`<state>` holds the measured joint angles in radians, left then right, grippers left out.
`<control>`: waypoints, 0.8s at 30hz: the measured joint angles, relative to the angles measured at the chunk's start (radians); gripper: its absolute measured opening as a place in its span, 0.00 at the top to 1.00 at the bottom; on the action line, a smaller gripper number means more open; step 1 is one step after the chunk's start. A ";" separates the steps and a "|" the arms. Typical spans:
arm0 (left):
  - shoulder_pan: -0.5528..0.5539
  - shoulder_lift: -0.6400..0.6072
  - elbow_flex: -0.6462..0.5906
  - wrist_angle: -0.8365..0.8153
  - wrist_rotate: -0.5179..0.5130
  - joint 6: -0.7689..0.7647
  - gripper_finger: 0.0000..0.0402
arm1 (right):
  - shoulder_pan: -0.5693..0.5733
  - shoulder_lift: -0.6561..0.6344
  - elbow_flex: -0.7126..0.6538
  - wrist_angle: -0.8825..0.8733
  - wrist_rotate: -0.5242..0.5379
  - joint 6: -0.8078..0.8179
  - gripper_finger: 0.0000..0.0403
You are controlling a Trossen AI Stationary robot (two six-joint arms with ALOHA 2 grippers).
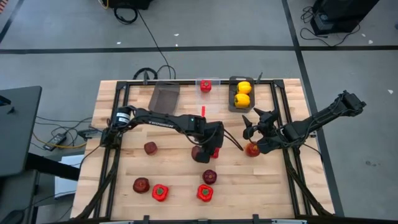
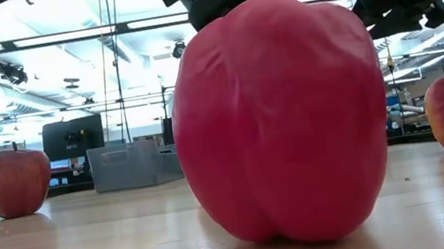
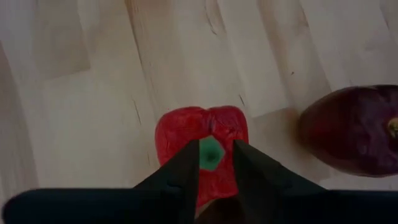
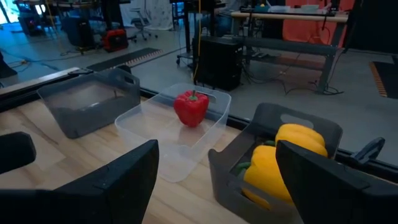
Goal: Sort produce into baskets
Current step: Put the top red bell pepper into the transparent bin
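My left gripper [image 1: 212,147] is at the table's middle, pointing down, closing on the green stem of a red bell pepper [image 3: 202,134]. A dark maroon apple [image 3: 351,130] lies right beside it [image 1: 200,154]. My right gripper [image 1: 255,127] is open and empty above the table, by a reddish apple [image 1: 252,149]. At the far edge stand an empty grey bin [image 1: 165,98], a clear bin [image 1: 198,81] with one red pepper [image 4: 191,107], and a grey bin [image 1: 232,93] with two yellow peppers [image 4: 292,155]. My left gripper is closing on the pepper's green stem [image 3: 210,152] with its two fingertips [image 3: 186,165], coming from above and pointing down. The pepper is upright under the fingers. I cannot tell whether its bottom is on the table or just clear of it.
Loose on the near half of the table lie two apples at the left [image 1: 150,147] [image 1: 141,184], an apple [image 1: 209,177] and two red peppers [image 1: 160,192] [image 1: 205,193]. One red pepper [image 2: 279,120] fills the low view and hides the left gripper's fingertips.
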<state>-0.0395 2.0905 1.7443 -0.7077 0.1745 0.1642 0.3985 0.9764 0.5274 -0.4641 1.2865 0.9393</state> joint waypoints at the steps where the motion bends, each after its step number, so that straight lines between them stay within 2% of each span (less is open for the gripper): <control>1: 0.000 0.003 0.000 -0.002 0.000 0.000 0.78 | 0.000 0.000 0.000 0.000 0.000 -0.002 0.17; 11: 0.002 0.021 0.000 -0.004 -0.015 0.003 0.92 | 0.000 0.000 0.000 0.007 0.004 -0.026 0.18; 14: 0.017 0.021 0.025 -0.062 -0.033 0.015 0.97 | 0.000 0.000 0.000 0.007 0.004 -0.026 0.19; 24: 0.170 -0.019 0.166 -0.166 -0.049 0.014 0.96 | 0.000 -0.005 0.000 0.000 -0.011 -0.026 0.21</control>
<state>0.1310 2.0712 1.9103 -0.8737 0.1256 0.1784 0.3985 0.9709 0.5274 -0.4640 1.2754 0.9132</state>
